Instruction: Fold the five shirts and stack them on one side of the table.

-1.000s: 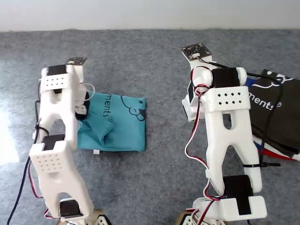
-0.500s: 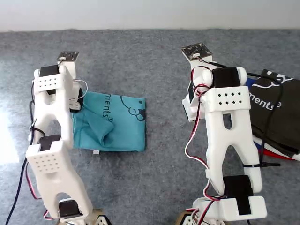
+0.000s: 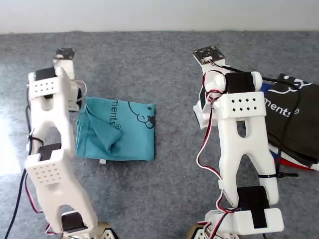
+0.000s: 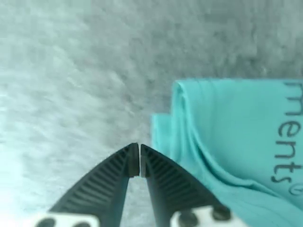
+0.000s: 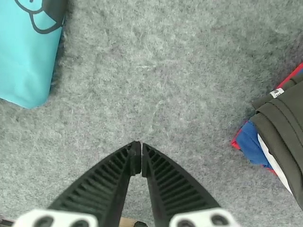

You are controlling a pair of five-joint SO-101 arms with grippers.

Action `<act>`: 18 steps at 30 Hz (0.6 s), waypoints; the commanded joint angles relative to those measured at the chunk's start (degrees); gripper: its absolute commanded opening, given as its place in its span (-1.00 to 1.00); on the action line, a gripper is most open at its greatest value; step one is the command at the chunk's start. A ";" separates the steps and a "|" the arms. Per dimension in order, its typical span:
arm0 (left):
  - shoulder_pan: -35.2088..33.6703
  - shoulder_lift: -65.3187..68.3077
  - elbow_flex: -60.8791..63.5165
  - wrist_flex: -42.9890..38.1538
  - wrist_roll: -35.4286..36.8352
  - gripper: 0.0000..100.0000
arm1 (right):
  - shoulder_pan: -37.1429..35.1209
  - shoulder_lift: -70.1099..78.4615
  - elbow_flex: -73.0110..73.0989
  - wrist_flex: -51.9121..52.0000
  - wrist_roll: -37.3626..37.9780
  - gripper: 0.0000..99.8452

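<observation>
Teal shirt [image 3: 124, 134] and dark stack [image 3: 294, 124] lie apart, right arm [image 3: 241, 114] between.

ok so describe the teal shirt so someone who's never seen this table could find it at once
On the grey felt table, look between the two white arms, closer to the left arm. The teal shirt lies there alone, folded into a rough square. Unlike the shirt stack at the table's right edge, topped in black, it is bright teal with dark lettering.
</observation>
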 commanded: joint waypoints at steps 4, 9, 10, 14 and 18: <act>1.23 -1.05 -12.09 10.02 -0.88 -0.91 | 0.57 -1.80 0.09 2.07 0.44 -0.98; 5.63 -1.93 -17.36 15.82 0.44 -0.77 | 0.57 -1.80 0.09 2.07 0.44 -0.98; 6.51 -3.16 -16.57 15.82 0.70 -0.76 | 0.57 -1.80 0.09 2.07 0.44 -0.98; 13.80 -7.56 -9.10 15.74 0.88 -0.76 | 0.57 -1.89 0.18 2.15 0.44 -0.98; 22.33 -8.88 -0.92 15.38 0.97 -0.76 | 1.63 -2.33 1.76 2.15 0.44 -0.98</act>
